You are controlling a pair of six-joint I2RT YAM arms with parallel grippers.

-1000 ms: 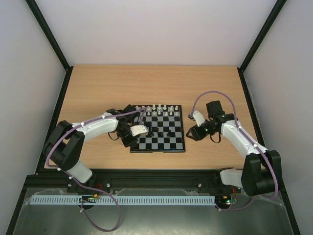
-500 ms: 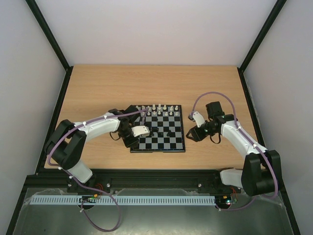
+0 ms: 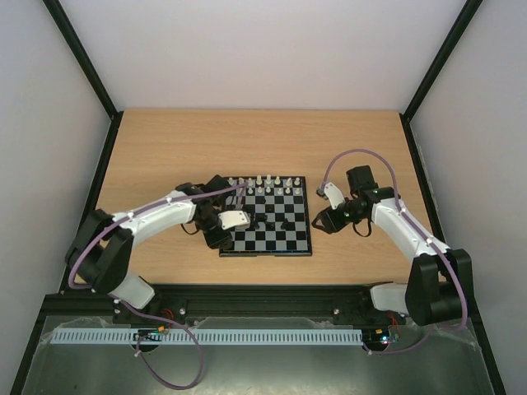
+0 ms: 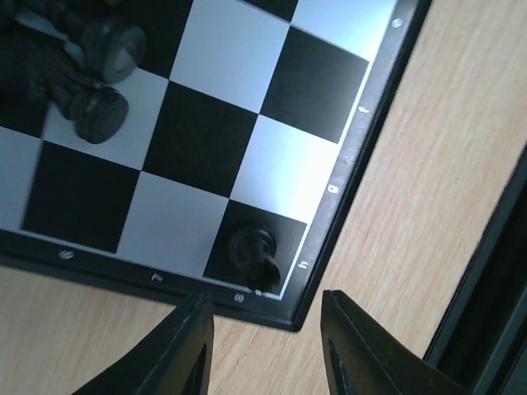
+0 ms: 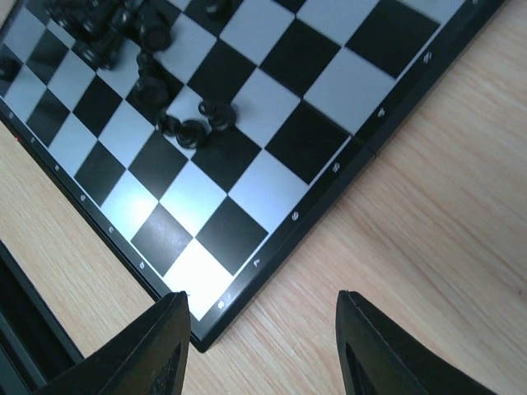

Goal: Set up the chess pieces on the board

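From above, the left hand (image 3: pixel 233 220) hides the near-left corner of the board (image 3: pixel 284 239); black pieces (image 4: pixel 95 113) (upper left of its wrist view) are blurred and cropped.

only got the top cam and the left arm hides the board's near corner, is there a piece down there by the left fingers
observer: yes, one black piece sits on the board's corner dark square, by the h mark
operator: are the left fingers holding it
observer: no, the left fingers are open and empty, that corner showing between them
operator: and the right
observer: right fingers are open and empty too, at the board's edge
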